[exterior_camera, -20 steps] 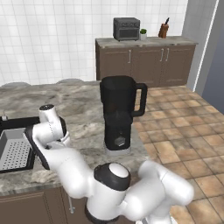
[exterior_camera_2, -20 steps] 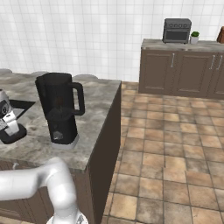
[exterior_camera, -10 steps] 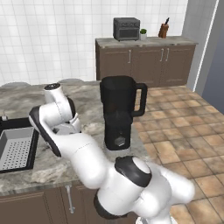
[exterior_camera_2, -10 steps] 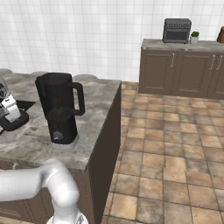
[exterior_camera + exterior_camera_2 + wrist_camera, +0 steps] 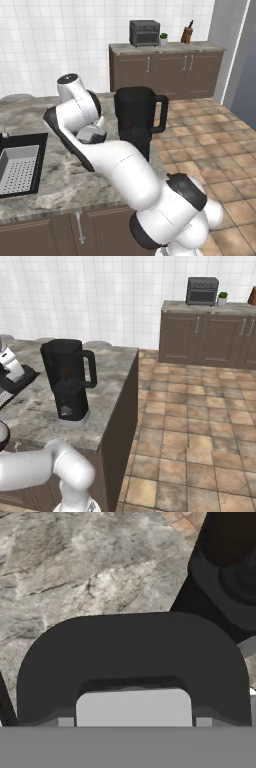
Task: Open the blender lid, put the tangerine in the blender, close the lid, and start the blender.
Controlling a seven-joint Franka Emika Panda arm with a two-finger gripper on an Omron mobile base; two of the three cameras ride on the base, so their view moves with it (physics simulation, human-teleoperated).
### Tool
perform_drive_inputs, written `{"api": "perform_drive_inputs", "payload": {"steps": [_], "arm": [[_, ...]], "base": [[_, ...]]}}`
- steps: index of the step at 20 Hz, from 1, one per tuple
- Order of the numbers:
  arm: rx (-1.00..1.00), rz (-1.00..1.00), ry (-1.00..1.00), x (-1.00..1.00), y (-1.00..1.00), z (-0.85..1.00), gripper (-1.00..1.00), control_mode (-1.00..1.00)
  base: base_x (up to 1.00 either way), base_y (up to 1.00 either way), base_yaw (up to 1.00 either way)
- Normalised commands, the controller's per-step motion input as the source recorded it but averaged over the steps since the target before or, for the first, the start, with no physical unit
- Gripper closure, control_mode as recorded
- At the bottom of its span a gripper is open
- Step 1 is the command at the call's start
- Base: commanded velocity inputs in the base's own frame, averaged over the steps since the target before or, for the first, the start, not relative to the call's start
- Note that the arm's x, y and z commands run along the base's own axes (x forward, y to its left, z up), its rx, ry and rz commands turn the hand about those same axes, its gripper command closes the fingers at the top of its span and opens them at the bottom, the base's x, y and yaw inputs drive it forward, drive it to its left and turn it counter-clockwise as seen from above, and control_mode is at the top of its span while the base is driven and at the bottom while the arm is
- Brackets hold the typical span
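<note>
The black blender lid (image 5: 135,657) with its grey cap sat right at the gripper, whose grip could not be judged, beside the unlabelled blender (image 5: 136,120) on the table (image 5: 60,170).

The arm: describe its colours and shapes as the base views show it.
The arm is glossy white, built of thick rounded tube segments with bulbous joints. Dark bands and black caps mark the joints, and a grey round cap sits on the upper end. No cables are visible.

Black blender (image 5: 136,117), mottled grey counter (image 5: 60,175)
</note>
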Motion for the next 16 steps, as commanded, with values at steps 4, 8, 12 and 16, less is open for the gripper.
{"api": "perform_drive_inputs", "payload": {"steps": [4, 8, 12, 16], "arm": [[-0.13, 0.0, -0.04, -0.11, -0.33, 1.0, 1.0, -1.0], [-0.08, 0.01, 0.0, -0.1, -0.29, 1.0, 1.0, -1.0], [-0.03, 0.02, -0.02, -0.08, -0.42, 0.87, 1.0, -1.0], [0.0, 0.06, -0.04, 0.0, -0.6, 0.7, 1.0, -1.0]], "base": [[0.0, 0.0, 0.0], [0.0, 0.0, 0.0], [0.0, 0.0, 0.0], [0.0, 0.0, 0.0]]}}
